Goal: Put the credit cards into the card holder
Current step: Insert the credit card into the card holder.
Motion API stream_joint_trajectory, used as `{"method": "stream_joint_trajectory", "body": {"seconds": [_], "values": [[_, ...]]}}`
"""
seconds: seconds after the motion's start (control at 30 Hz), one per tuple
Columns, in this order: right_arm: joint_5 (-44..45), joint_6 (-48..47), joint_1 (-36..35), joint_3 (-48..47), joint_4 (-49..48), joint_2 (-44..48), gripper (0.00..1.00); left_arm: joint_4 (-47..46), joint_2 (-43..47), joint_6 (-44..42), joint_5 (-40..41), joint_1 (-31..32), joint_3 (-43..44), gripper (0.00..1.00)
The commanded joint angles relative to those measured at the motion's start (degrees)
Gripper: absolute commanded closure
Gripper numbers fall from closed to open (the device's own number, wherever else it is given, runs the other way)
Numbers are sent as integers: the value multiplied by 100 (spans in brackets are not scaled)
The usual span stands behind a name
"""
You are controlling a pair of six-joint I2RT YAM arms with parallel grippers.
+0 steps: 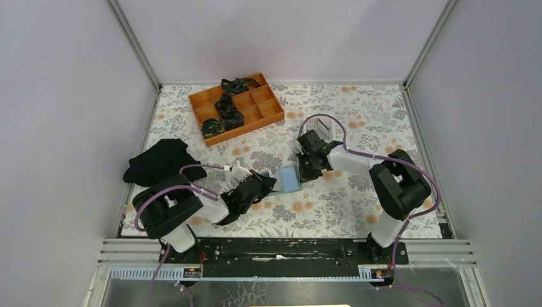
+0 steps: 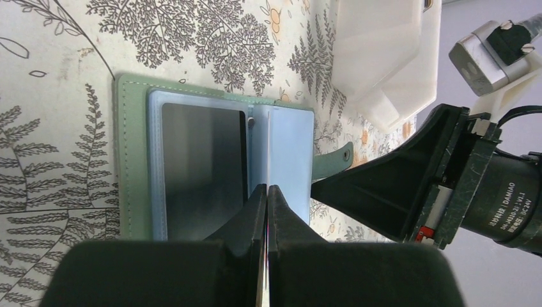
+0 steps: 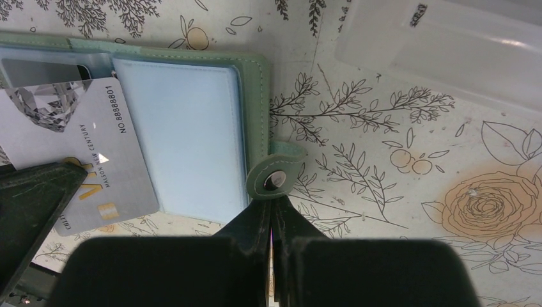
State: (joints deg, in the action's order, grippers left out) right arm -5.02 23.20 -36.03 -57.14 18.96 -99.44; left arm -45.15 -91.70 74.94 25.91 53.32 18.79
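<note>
The card holder [image 1: 289,180] lies open at mid-frame in the top view, with the right gripper [image 3: 273,203] pinching its snap tab [image 3: 275,181]. Meanwhile the left gripper [image 2: 267,192] pinches a silver card [image 3: 96,160] over the sleeves [image 3: 182,137]. If a corner misses the sleeve mouth, the card could buckle or twist loose.
</note>
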Motion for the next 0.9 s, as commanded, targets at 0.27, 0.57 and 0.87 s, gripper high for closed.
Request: {"method": "stream_joint_trajectory", "body": {"seconds": [0.27, 0.57, 0.87], "values": [[149, -64, -106, -173, 31, -161, 100, -530, -96, 14, 107, 47, 15, 100], [133, -61, -115, -157, 13, -185, 100, -535, -34, 27, 240, 49, -162, 100], [116, -53, -132, -190, -2, -234, 100, -612, -112, 56, 220, 47, -219, 100]]}}
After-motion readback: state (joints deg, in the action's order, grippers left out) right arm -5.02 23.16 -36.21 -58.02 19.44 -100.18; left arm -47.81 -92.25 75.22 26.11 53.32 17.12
